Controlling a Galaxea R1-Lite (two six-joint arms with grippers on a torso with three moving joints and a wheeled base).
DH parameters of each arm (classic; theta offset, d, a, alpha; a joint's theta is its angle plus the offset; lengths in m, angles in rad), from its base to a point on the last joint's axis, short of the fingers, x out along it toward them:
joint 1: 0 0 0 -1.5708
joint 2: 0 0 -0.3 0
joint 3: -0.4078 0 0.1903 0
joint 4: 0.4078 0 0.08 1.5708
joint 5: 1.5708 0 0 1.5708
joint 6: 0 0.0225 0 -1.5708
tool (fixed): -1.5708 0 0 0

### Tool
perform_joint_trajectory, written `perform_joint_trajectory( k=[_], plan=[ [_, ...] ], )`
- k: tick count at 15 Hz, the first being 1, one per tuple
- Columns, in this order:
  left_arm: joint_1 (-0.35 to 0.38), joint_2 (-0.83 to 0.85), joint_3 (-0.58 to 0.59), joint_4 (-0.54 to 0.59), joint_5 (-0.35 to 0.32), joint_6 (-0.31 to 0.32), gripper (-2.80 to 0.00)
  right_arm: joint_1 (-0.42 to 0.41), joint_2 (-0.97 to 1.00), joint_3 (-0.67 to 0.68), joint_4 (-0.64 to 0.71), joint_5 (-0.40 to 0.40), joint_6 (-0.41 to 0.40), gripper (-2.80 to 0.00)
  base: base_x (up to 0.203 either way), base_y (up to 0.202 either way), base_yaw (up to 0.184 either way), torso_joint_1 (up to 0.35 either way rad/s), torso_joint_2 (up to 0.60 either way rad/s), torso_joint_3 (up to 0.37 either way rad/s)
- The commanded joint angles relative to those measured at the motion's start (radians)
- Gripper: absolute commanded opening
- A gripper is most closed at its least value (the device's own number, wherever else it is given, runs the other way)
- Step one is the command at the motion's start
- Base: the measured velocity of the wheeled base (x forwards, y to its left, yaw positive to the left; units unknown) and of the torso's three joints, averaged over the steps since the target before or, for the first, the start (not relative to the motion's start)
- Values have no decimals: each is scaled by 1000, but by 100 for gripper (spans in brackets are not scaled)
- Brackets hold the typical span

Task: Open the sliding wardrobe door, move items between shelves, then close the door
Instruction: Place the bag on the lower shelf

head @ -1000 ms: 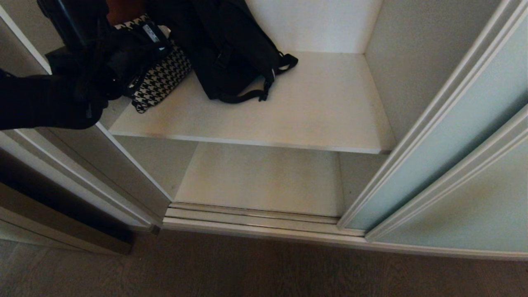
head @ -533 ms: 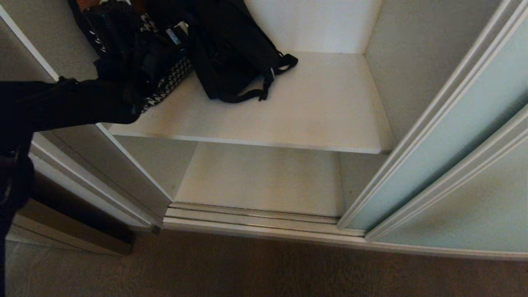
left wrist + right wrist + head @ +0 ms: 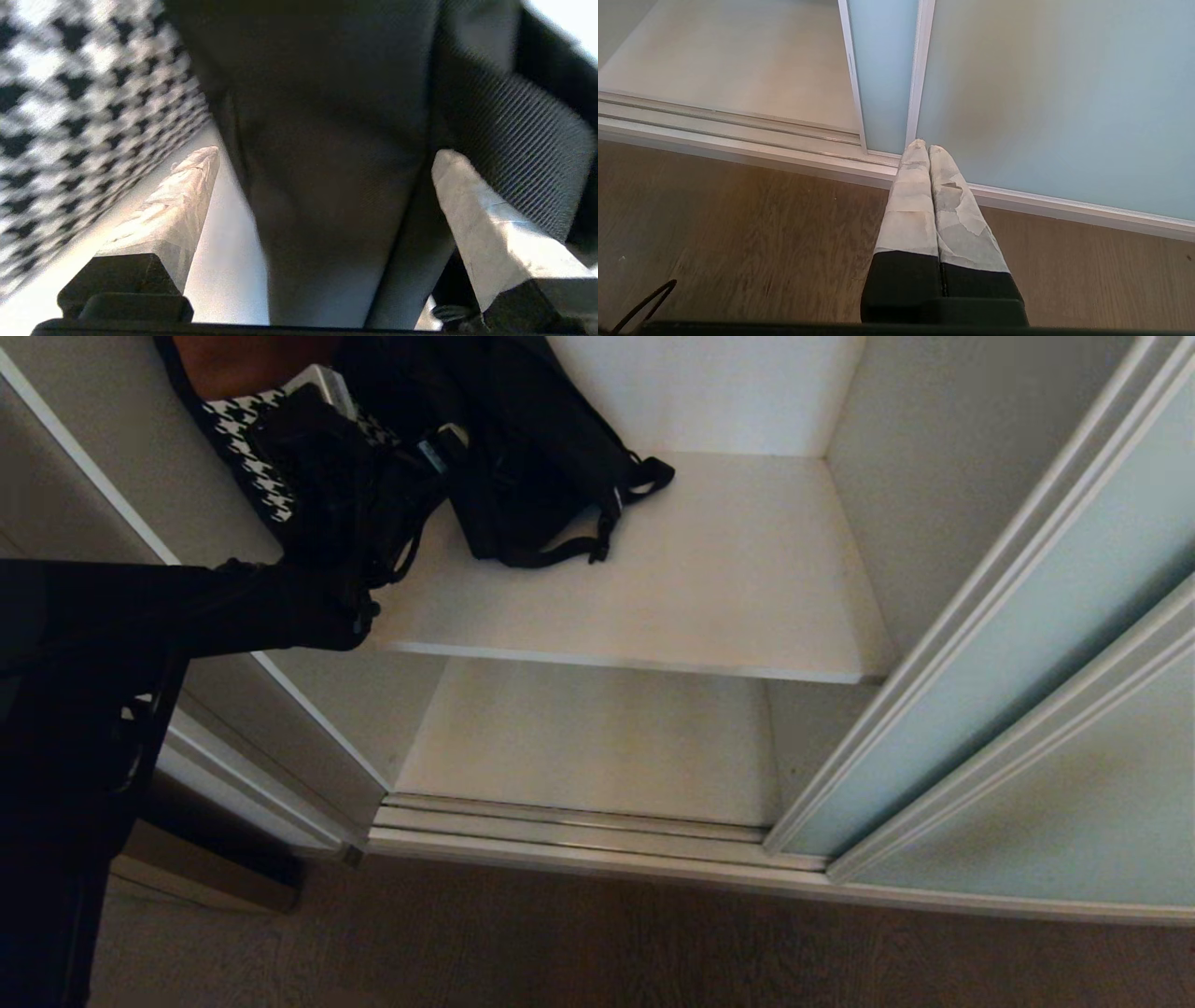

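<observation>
The sliding wardrobe door point(image 3: 1008, 644) is seen pushed aside to the right, so the compartment is laid open for the reach. Two shelves are exposed: the upper shelf point(image 3: 709, 588), loaded at its back left, and the lower shelf point(image 3: 597, 737), left bare, likely as the target for a transfer. The black bag point(image 3: 532, 439) is slumped on the upper shelf against the back wall, straps trailing toward the front, floppy enough that a pinch on fabric or strap will be needed. A houndstooth bag point(image 3: 245, 457) is propped against the left wall just beside it. The left gripper point(image 3: 322, 161) is held inside the upper shelf between the two bags, its fingers point(image 3: 187, 196) spread wide on either side of the black bag's fabric, nothing pinched yet; a grasp on the black bag is judged to be the step in hand. The right gripper point(image 3: 924, 149) is parked low over the wood floor point(image 3: 738, 242), fingers pressed together, empty, near the door's bottom rail.
</observation>
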Motion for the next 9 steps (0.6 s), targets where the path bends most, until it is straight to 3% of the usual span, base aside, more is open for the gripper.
perform_joint_trajectory(
  k=[1,5,9],
  plan=[
    [0,-1,-1,-57,-19,4,0,0,-2,2,0,0,0,-280,0,0,0,0,0,0],
    [8,18,-2,-103,-84,24,0,0,-2,2,0,0,0,-280,0,0,0,0,0,0],
    [14,41,-4,-134,-82,21,0,0,-2,2,0,0,0,-280,0,0,0,0,0,0]
  ],
)
